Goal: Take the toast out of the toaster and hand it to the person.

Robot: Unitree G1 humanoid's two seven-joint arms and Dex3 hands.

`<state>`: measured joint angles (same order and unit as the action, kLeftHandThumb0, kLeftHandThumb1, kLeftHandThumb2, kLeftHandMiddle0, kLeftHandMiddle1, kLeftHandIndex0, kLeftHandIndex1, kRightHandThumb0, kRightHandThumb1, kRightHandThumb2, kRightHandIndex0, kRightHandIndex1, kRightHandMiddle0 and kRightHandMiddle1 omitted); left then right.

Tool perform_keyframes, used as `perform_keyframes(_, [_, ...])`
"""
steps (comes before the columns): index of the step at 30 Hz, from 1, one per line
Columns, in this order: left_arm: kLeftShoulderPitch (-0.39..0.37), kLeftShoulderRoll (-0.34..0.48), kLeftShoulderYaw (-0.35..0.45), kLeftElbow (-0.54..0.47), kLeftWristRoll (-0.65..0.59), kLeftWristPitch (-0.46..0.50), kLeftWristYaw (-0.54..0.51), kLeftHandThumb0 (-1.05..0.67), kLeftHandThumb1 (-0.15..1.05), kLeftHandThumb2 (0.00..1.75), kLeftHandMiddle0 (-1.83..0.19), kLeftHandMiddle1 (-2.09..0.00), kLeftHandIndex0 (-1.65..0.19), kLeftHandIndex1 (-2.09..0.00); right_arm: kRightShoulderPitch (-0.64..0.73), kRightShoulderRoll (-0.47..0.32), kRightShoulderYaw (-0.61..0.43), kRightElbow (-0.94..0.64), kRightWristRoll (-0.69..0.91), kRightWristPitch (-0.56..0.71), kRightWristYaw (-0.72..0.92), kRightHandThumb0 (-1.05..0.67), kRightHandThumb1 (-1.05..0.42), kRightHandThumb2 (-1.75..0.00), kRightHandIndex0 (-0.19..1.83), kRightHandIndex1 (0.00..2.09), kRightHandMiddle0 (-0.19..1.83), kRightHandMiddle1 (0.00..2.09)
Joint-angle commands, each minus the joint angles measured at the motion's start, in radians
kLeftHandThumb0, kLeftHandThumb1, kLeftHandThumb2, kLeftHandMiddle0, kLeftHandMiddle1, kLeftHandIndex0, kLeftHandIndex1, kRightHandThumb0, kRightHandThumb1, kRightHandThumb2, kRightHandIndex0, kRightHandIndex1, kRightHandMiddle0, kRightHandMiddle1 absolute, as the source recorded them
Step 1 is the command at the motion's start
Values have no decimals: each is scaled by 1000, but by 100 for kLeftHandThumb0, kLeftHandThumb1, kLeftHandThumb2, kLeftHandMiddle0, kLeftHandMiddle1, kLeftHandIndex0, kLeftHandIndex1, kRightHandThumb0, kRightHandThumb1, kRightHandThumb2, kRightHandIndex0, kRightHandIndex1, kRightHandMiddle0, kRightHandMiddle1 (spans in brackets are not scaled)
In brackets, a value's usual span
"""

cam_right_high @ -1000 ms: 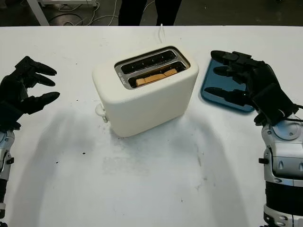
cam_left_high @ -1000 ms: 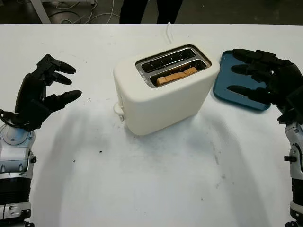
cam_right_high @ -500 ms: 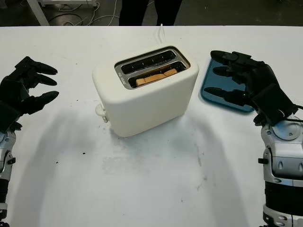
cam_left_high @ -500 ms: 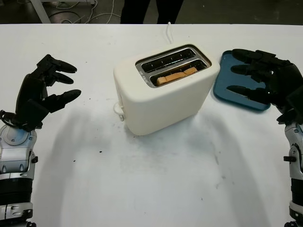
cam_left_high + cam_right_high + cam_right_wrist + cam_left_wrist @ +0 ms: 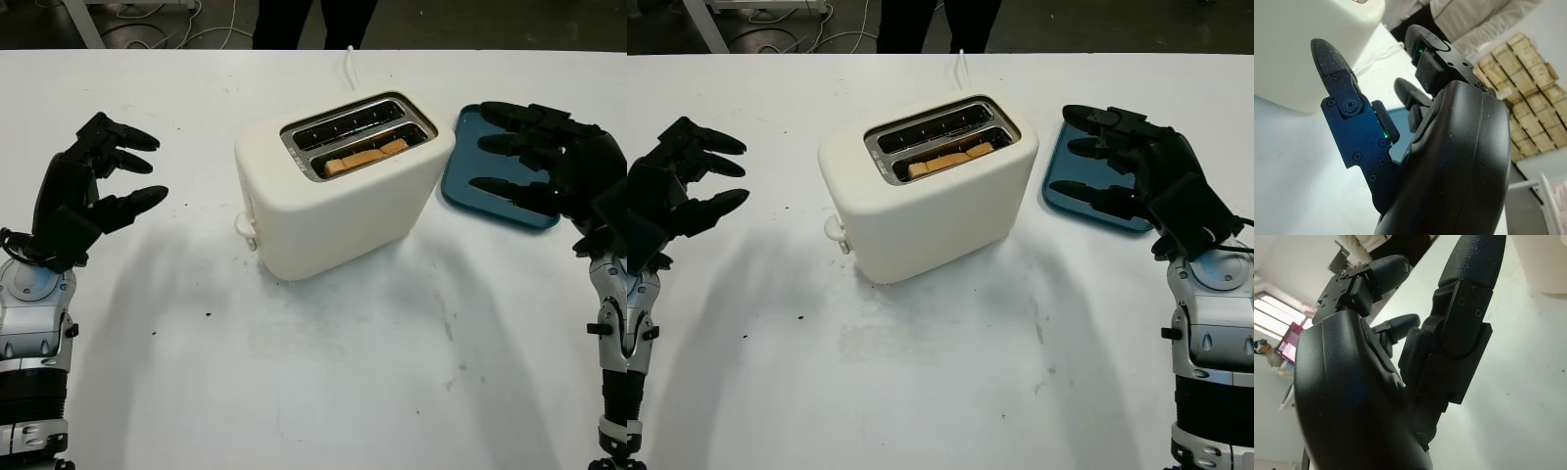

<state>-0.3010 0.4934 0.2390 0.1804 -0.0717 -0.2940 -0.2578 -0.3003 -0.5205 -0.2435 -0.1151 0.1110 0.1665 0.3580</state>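
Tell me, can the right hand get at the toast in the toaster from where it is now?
Probably yes. The right hand is open above the blue tray, beside the toaster; the toast stands in the open near slot, uncovered.

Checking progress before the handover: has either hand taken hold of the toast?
No: the toast sits in the toaster slot, with the left hand and right hand open, well off to either side.

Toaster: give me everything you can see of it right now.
The toaster is a cream two-slot model with a smooth, plastic-looking shell and a metal-trimmed top. It stands upright on the white table, turned at an angle. A slice of toast sits low in the near slot; the far slot looks empty. A lever knob sticks out of its left end, and a white cord runs back behind it. Neither hand touches it.
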Motion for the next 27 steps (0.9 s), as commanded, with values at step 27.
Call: perform_keyframes(27, [10,1,7,-1,-4,-12,-10,-105,92,3,-15,-152,-21,-133,7,5,-6,-10,12,-5,-3,-53,-70,0,30,75,64,1])
